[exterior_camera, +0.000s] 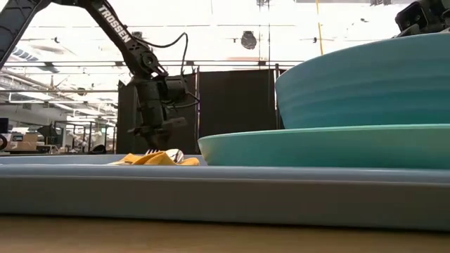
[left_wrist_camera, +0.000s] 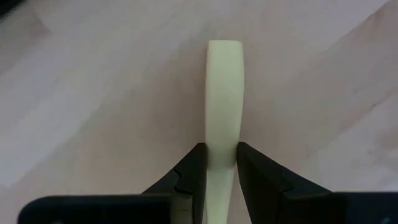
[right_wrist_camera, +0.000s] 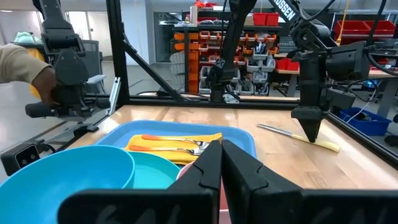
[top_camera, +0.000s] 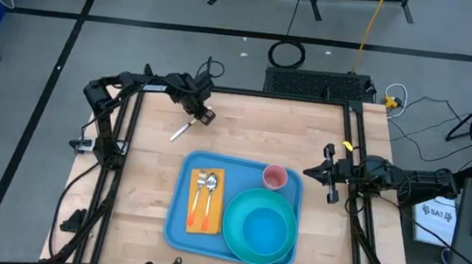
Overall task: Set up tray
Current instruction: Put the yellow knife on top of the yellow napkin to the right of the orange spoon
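Left gripper (left_wrist_camera: 221, 163) pinches the cream handle of a knife (top_camera: 182, 130) lying on the counter (top_camera: 245, 129) beyond the tray (top_camera: 175, 222), likely to carry it beside the napkin (top_camera: 205, 203); right gripper (top_camera: 329, 173), fully closed and empty, waits just beside the tray.

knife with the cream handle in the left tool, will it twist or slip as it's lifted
The knife looks stiff and light, so it likely won't sag. The left tool pinches its smooth cream handle near one end while the blade lies out on the table, so it may pivot or droop. The narrow, glossy handle could slip between the fingers.
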`<state>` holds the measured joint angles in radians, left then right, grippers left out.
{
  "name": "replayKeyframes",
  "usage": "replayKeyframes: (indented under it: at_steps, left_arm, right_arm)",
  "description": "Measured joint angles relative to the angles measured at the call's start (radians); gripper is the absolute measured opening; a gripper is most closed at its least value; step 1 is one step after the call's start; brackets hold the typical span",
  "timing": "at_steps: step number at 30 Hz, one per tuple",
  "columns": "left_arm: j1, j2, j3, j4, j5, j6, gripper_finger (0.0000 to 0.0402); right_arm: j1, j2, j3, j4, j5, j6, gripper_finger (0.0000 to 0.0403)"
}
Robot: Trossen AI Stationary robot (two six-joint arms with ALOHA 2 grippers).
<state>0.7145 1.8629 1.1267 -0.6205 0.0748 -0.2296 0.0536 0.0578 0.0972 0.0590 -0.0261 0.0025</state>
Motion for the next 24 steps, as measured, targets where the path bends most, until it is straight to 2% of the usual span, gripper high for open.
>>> replayKeyframes:
  at_steps: [5,14,19,24]
  left_arm:
    - [-0.009,0.000,-0.001,-0.034,0.022,-0.034,0.0088]
    - [-0.043,0.005,-0.002,-0.111,0.003,-0.065,0.0088]
    - [-0.056,0.014,-0.001,-0.182,0.002,-0.019,0.0088]
    - [-0.089,0.014,-0.002,-0.210,-0.030,0.095,0.0088]
  right_arm:
    - [0.000,0.000,0.000,0.000,0.000,0.000,0.0004]
    - [0.000,0.000,0.000,-0.005,0.000,0.001,0.0004]
    - [0.000,0.000,0.000,-0.004,0.000,0.003,0.0004]
    - [0.000,0.000,0.000,-0.004,0.005,0.004,0.0004]
